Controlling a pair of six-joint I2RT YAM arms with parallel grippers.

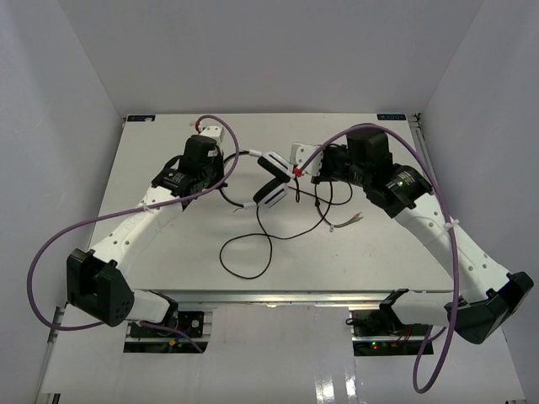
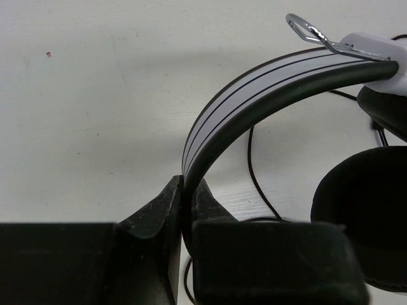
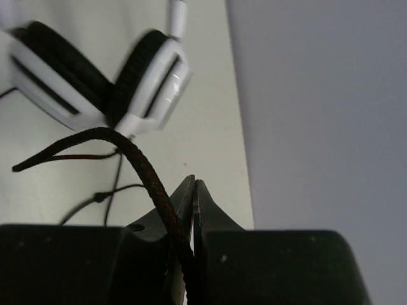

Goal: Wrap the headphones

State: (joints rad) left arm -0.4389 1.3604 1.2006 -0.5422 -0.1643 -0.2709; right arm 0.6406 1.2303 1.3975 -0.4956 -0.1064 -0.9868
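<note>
The headphones (image 1: 271, 178) hang above the table's middle back, their two white-and-black earcups close together. My left gripper (image 1: 221, 171) is shut on the white headband (image 2: 254, 89), which arcs up out of the jaws (image 2: 186, 190) toward a black earcup (image 2: 362, 216). My right gripper (image 1: 318, 171) is just right of the earcups (image 3: 152, 76) and is shut on the black braided cord (image 3: 147, 175), which runs down between its fingers (image 3: 193, 190). The rest of the cord (image 1: 253, 244) lies in loose loops on the table and ends in bare coloured wires (image 1: 354, 220).
Thick purple robot cables (image 1: 50, 252) arc over both arms. White walls enclose the white table (image 1: 152, 252) on the left, right and back. The table's back edge and wall (image 3: 305, 95) are close to my right gripper.
</note>
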